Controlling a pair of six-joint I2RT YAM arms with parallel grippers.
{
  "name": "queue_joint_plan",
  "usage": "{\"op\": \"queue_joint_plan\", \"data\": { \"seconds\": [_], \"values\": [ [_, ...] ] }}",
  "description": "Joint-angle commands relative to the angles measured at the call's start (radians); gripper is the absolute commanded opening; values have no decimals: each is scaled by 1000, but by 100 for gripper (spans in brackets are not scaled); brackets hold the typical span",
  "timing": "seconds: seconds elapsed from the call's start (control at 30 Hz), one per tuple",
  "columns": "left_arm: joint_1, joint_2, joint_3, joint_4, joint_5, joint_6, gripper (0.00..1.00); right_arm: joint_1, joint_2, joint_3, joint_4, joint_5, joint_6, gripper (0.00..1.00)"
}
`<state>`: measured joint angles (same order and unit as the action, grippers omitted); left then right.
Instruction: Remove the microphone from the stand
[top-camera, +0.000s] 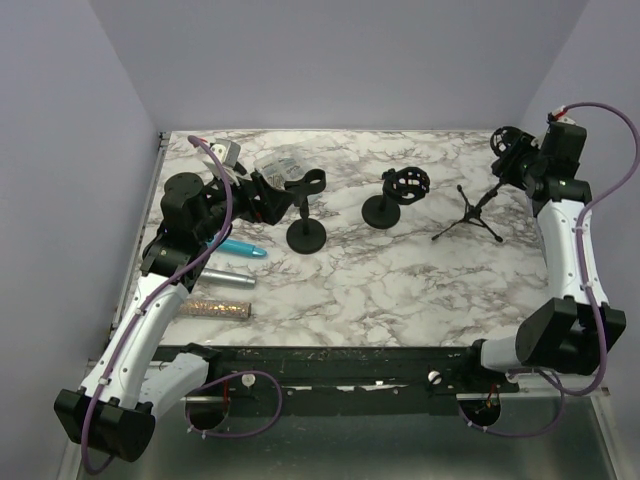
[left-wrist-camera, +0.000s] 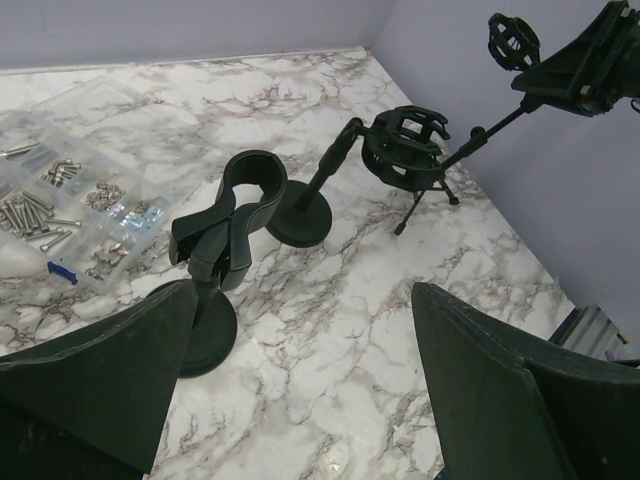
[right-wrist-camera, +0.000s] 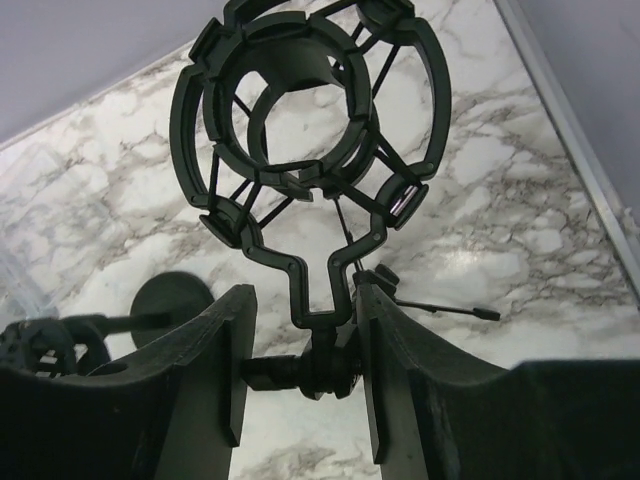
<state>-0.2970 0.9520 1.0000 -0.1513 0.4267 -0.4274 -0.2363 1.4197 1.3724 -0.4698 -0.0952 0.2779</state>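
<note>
A black tripod stand (top-camera: 468, 215) at the right carries an empty shock mount (right-wrist-camera: 310, 110). My right gripper (right-wrist-camera: 303, 297) is shut on the swivel joint (right-wrist-camera: 325, 372) below that ring, with both fingers touching it. Further left stand an empty shock mount on a round base (top-camera: 400, 190) and an empty clip stand (left-wrist-camera: 235, 215). Three microphones lie flat at the left: teal (top-camera: 240, 248), silver (top-camera: 225, 277) and glittery (top-camera: 215, 308). I see none in any stand. My left gripper (left-wrist-camera: 300, 400) hovers open over bare marble, just left of the clip stand.
A clear box of screws (left-wrist-camera: 70, 190) sits at the back left behind the clip stand. Purple walls close in the marble table (top-camera: 400, 290) on three sides. The right arm (top-camera: 570, 250) runs along the table's right edge.
</note>
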Motion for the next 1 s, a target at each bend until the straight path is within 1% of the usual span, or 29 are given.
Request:
{"op": "queue_joint_plan", "data": {
  "seconds": [0.0, 0.17, 0.23, 0.3, 0.37, 0.5, 0.57, 0.7, 0.83, 0.93, 0.97],
  "values": [
    [-5, -8, -8, 26, 29, 1, 90, 95, -106, -35, -91, 33, 44, 1],
    [-5, -12, -12, 25, 17, 3, 90, 231, -155, -50, -148, 55, 61, 1],
    [-5, -12, -14, 25, 14, 3, 90, 331, -170, -53, -170, 105, 73, 1],
    [-5, -13, -15, 24, 5, 8, 90, 401, -191, -73, -188, 178, 94, 1],
    [-8, -15, -18, 21, -7, 15, 89, 438, -222, -99, -199, 207, 107, 1],
    [-13, -6, -20, 18, -18, 22, 89, 462, -306, -171, -174, 219, 127, 1],
    [-14, 1, -22, 19, -18, 23, 89, 464, -340, -199, -154, 200, 116, 1],
    [-16, 8, -24, 19, -27, 28, 89, 472, -397, -214, -120, 174, 89, 1],
    [-17, 5, -29, 16, -44, 43, 88, 478, -394, -180, -135, 73, 83, 1],
    [-19, 4, -29, 9, -59, 55, 89, 506, -412, -215, -101, 8, 110, 1],
    [-20, 3, -28, 1, -61, 55, 90, 528, -426, -235, -78, -1, 126, 1]
  ]
}}
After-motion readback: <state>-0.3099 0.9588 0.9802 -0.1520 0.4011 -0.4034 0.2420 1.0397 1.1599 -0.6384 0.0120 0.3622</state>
